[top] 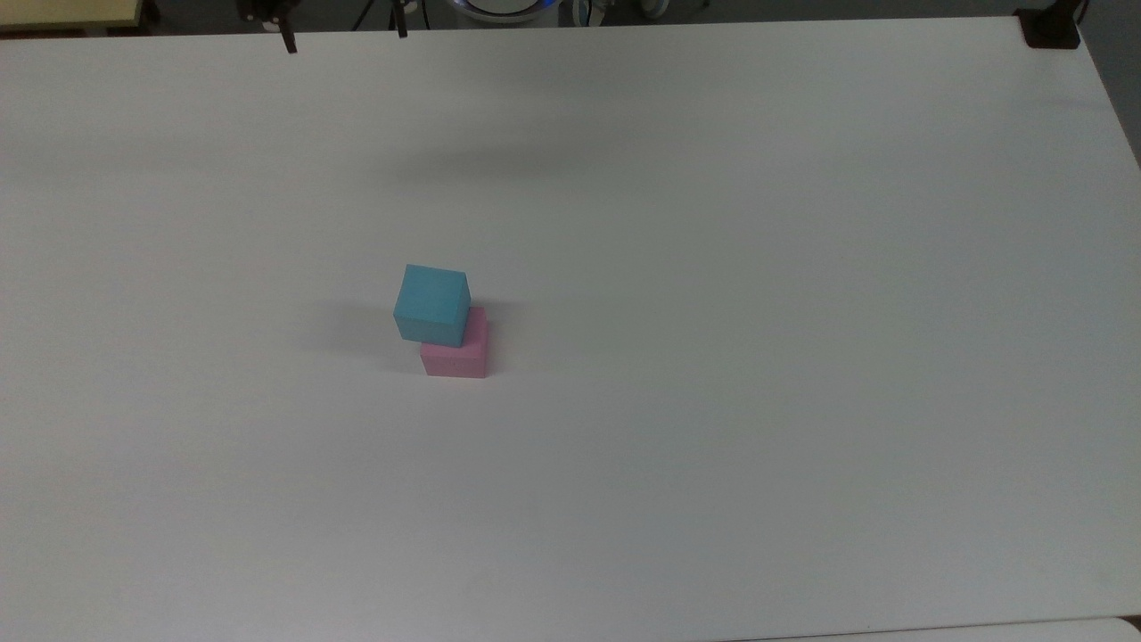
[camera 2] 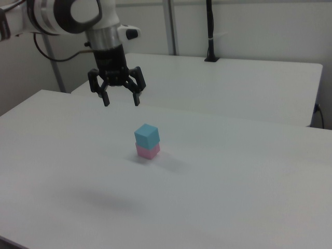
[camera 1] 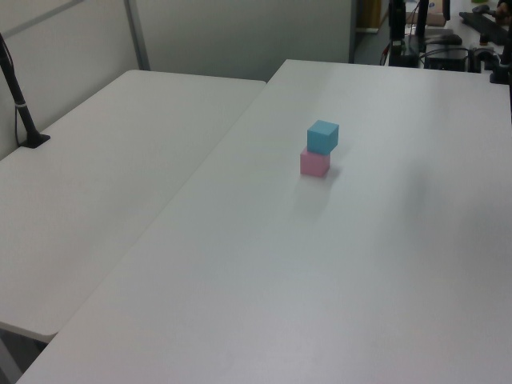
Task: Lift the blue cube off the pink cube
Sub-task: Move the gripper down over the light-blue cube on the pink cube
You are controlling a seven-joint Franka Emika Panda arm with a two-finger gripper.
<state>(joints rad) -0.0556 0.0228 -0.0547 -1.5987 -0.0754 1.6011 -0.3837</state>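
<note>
Top view: the blue cube (top: 432, 301) sits on the pink cube (top: 457, 353), left of frame centre, on the white table (top: 758, 357). It is offset toward the upper left, so pink shows along the lower and right edges. Two dark fingertips (top: 289, 41) enter at the top edge, well apart from the stack.

Left view: the stack stands right of centre in the upper half, blue cube (camera 1: 322, 137) above pink cube (camera 1: 314, 163) but offset to the right, touching. A second table (camera 1: 96, 176) adjoins at the frame's left.

Right view: the gripper (camera 2: 120, 98) hangs in the upper left, above and left of the stack, fingers spread wide, holding nothing. Blue cube (camera 2: 147, 135) rests on pink cube (camera 2: 148, 150) near centre.

Assessment: nothing is accomplished yet. Approach, descent, grasp, lift and set-down all remain.
</note>
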